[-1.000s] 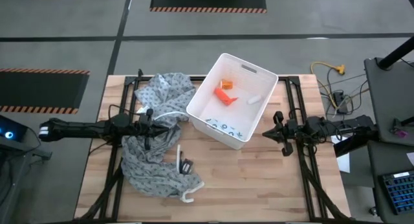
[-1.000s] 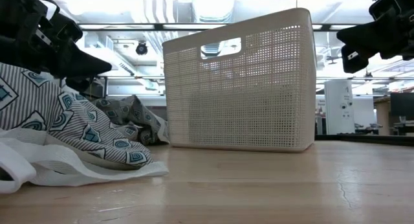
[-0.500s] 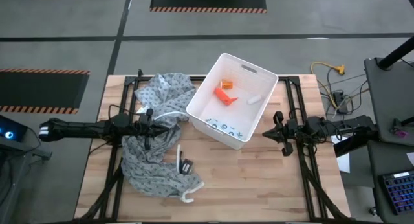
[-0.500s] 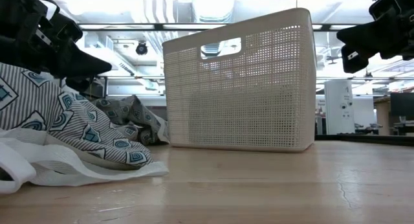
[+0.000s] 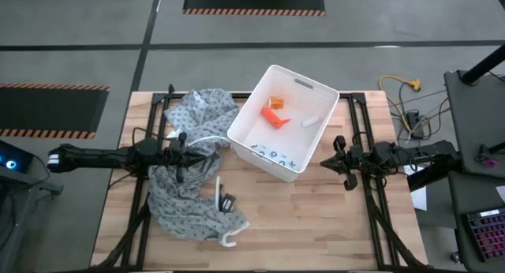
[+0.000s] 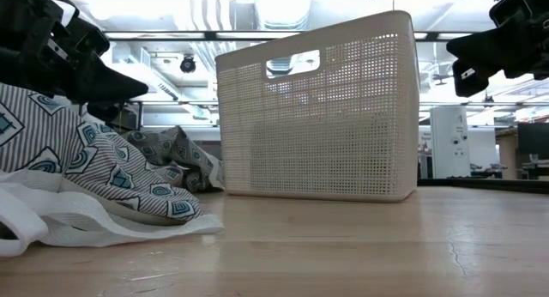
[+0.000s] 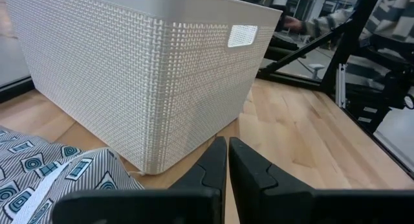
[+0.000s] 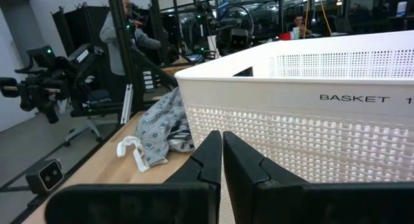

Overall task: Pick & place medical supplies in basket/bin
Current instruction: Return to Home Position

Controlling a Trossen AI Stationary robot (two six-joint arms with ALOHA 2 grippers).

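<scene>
The white basket point(image 5: 237, 129) stands on the table's middle, turned at a slant. Inside it lie an orange bottle-like cylinder point(image 5: 272, 116), a short white cylinder point(image 5: 310, 121) and a pale teal packet with dark rings point(image 5: 276, 156); I see no white round disc. My left gripper point(image 5: 183, 156) is shut and hovers left of the basket, above a patterned cloth. In the left wrist view its tips point(image 7: 228, 153) point at the basket's wall point(image 7: 129, 75). My right gripper point(image 5: 338, 158) is shut and hovers right of the basket point(image 8: 310, 107), its tips point(image 8: 222, 145) aimed at it.
A grey patterned cloth point(image 5: 189, 186) with white straps point(image 5: 229, 240) sprawls over the table's left half, from the far edge to the near edge, and touches the basket's left side. A small black thing point(image 5: 227, 200) lies on it. Bare wood lies near and right of the basket.
</scene>
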